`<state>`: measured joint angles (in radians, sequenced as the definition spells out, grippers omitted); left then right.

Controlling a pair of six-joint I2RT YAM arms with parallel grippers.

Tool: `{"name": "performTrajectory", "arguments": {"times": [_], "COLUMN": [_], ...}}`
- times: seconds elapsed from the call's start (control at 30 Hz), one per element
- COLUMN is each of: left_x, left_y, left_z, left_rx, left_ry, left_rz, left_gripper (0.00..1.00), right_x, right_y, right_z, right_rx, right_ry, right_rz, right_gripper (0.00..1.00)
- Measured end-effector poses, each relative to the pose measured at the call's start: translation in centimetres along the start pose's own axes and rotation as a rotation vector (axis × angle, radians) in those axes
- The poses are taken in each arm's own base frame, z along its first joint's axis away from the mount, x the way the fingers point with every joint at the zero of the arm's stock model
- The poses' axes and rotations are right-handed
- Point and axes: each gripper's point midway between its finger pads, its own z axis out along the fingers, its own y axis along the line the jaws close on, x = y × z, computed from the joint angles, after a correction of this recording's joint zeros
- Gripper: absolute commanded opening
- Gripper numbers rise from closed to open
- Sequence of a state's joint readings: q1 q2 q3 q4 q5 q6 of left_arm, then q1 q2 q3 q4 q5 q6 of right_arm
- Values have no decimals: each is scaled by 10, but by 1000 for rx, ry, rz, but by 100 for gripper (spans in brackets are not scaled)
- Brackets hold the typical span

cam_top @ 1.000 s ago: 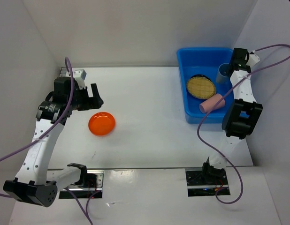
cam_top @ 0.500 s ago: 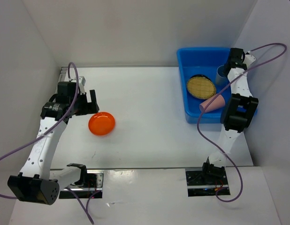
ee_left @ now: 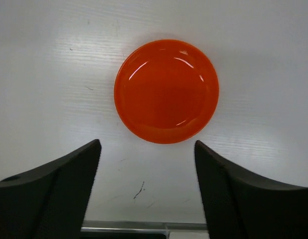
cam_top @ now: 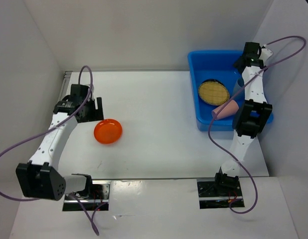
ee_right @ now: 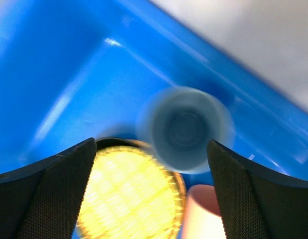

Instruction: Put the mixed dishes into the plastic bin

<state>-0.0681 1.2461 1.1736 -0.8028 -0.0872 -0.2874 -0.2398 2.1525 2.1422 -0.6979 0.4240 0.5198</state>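
While the left arm reached over the left side of the white tabletop, its jaws stood wide apart with nothing between them. An orange plate lay flat on the tabletop just beyond the two dark fingertips, right side up and centred on the gap but not touched by either. From above, that plate sat just beside the left jaws, on their near right, well apart from everything else.

On the far right of the tabletop stood the blue bin, and the right arm stretched up over its right wall, with the right jaws above the bin's far right corner. Those jaws were also spread wide and held nothing. Seen from the right wrist, a blue cup appeared below the gap, blurred, its open mouth facing the camera, close to the bin's wall. Whether it rested on the bin's floor could not be told.

A tan woven plate lay inside the bin, with a dark rim showing beneath its far edge. A pink cup lay on its side in the near right of the bin, just beside the tan plate. From the wrist, both showed at the bottom edge, the tan plate left of the pink cup.
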Motion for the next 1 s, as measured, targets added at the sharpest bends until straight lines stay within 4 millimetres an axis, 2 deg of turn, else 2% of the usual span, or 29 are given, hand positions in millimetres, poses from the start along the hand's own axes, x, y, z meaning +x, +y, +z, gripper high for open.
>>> {"name": "performTrajectory", "arguments": {"times": [0.17, 0.3, 0.43, 0.47, 0.6, 0.67, 0.87, 1.0], "left_x": [25, 39, 34, 33, 35, 39, 55, 62], "left_y": [23, 46, 59, 60, 56, 52, 48, 49], "left_z": [41, 58, 62, 64, 82, 94, 113, 123], "left_rx": [-63, -78, -36, -21, 43, 72, 110, 119], "left_ry": [150, 214, 197, 194, 225, 250, 307, 339], "left_rz": [-53, -137, -223, -239, -249, -248, -240, -251], "left_gripper": [53, 56, 58, 59, 59, 59, 54, 53], "right_x": [-39, -58, -83, -85, -75, -71, -61, -56], "right_y": [29, 63, 112, 123, 143, 148, 148, 155], "right_z": [-37, -80, -135, -150, -191, -201, -204, -217], "right_rx": [-83, -169, -314, -351, -427, -452, -470, -513], "right_ry": [-71, -112, -201, -220, -221, -215, -175, -159], "right_rz": [20, 6, 17, 18, -10, -19, -43, -57], "right_gripper": [100, 100, 100, 100, 100, 100, 100, 100]}}
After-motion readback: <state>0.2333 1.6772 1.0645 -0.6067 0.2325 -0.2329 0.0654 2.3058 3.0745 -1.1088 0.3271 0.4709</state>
